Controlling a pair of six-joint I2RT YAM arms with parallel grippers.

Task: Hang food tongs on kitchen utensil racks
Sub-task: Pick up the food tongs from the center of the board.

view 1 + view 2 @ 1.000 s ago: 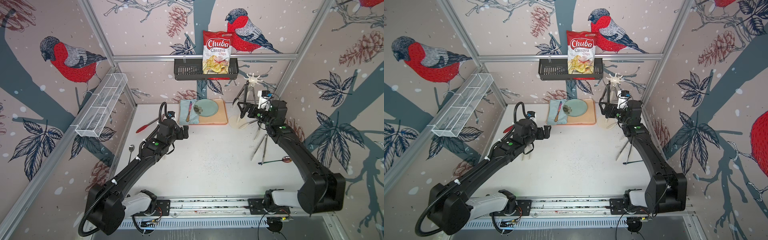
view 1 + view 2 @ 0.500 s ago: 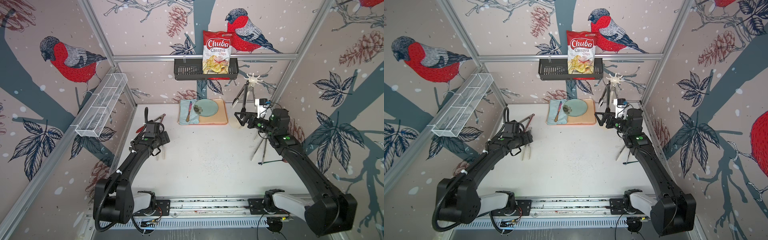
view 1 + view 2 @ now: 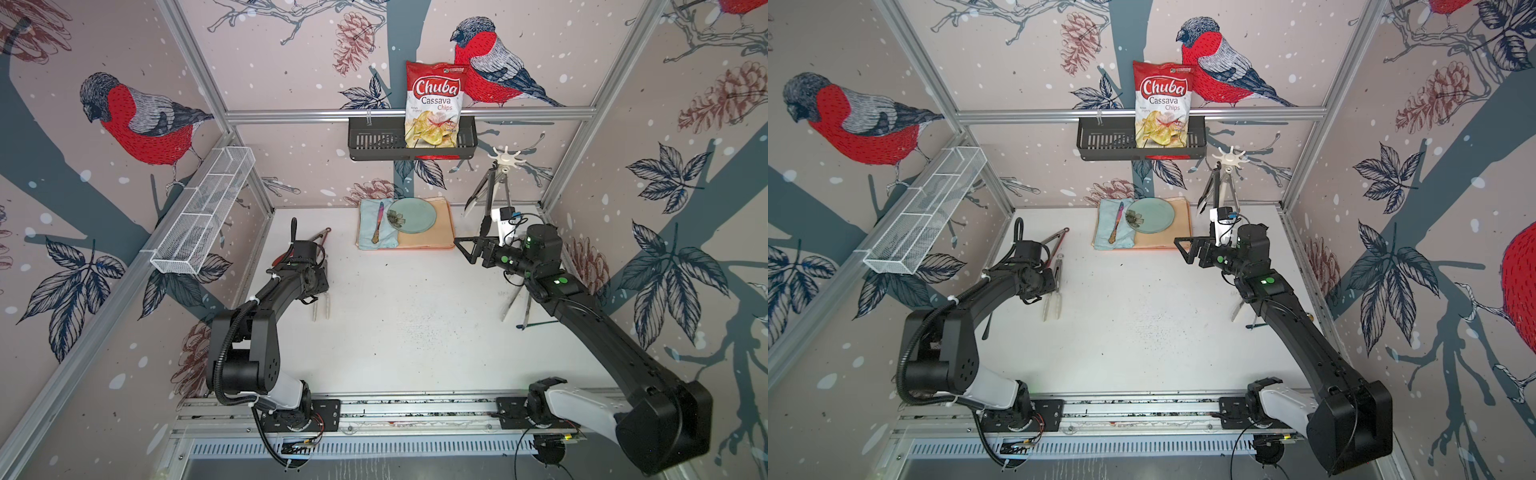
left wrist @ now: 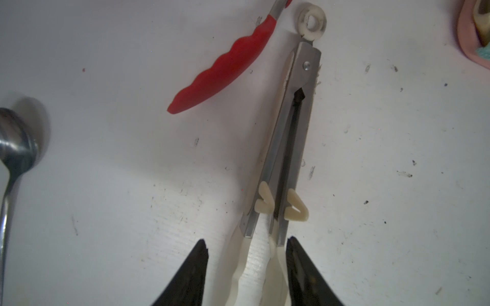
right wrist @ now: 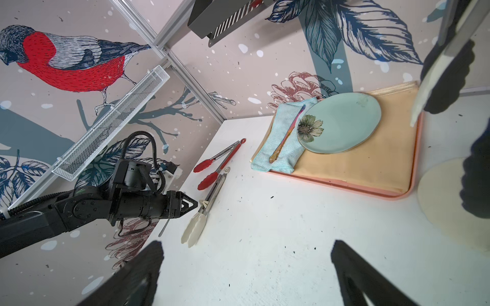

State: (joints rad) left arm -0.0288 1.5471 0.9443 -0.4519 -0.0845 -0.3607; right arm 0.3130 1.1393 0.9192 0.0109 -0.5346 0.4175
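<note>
The white table (image 3: 415,340) carries everything. In its far right corner the cream utensil rack (image 3: 506,157) stands upright, and one pair of black-tipped tongs (image 3: 489,195) hangs from its crown of hooks.

The right tool (image 3: 464,249) hovers above the table near the rack. It points toward the middle, with its jaws wide apart and empty.

The left tool (image 4: 245,242) is low over the table's left side, jaws partly apart. It straddles the white-tipped tongs (image 5: 209,198) where their steel arms meet the white tips. One finger sits close against the tongs and a gap shows on the other side, so they are not clamped. These tongs lie flat and folded shut, loop end toward the back wall.

Just beside them lie the red-tipped tongs (image 5: 209,179), spread in a V. More tongs (image 3: 527,311) lie partly hidden under the right arm. A small spoon (image 4: 16,148) lies apart from both left-side pairs.
</note>
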